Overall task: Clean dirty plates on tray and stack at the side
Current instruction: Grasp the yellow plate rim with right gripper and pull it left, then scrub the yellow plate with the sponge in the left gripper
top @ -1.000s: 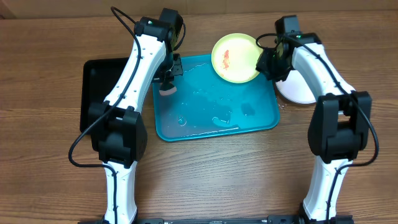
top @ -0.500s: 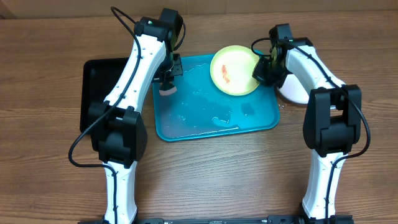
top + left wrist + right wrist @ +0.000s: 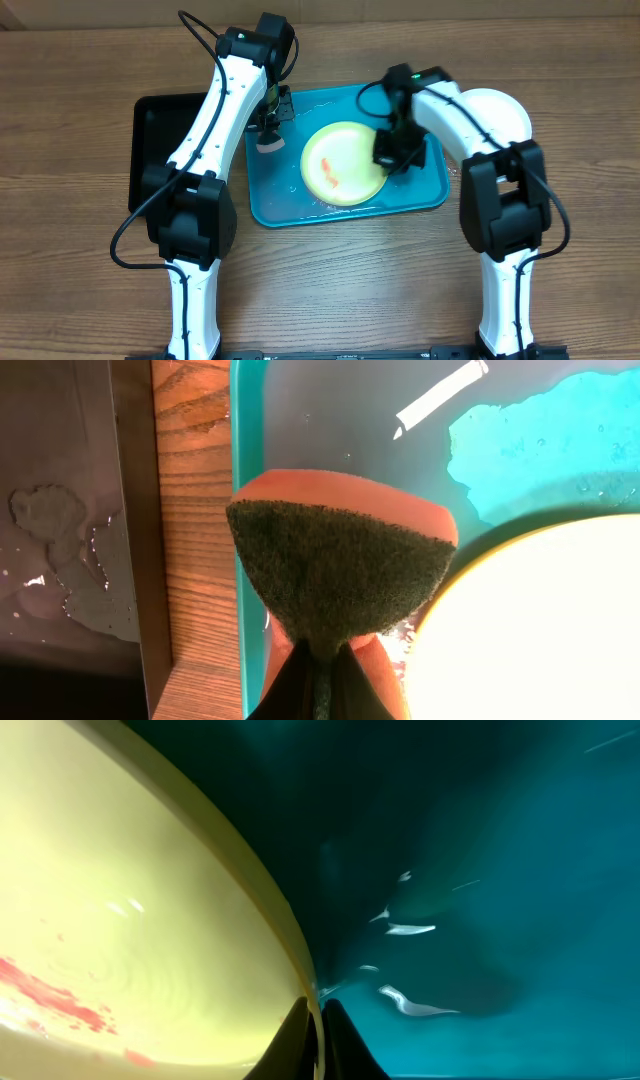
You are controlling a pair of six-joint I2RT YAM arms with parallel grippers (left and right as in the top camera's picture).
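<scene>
Yellow-green plate (image 3: 350,150): moved to mid-tray, still soiled

Item: yellow-green plate, with one red smear (image 3: 328,172) on its face.
Location: the middle of the turquoise tray (image 3: 425,192), over the wet patches. A second ago it was tipped up at the tray's far right corner. I have since carried it inward, toward my left arm.
Held by: my right tool (image 3: 386,157), closed on the plate's right rim. The right wrist view shows one finger on either side of the rim.
Cleaning implement: sponge (image 3: 268,144), orange body with a dark scouring face, pinched in my left tool (image 3: 270,128). It hangs over the tray's far left part, just beside the plate's edge. They do not touch.
Also present: white plate (image 3: 497,105) on the tabletop (image 3: 90,300) right of the tray, now out from under my right arm, no smear visible. A black tray (image 3: 155,130) sits left of the turquoise one.
Not seen: the light blue plate.
Status, my judgement: the plate is now within the sponge's reach. Scrubbing has not begun and the smear is intact.
</scene>
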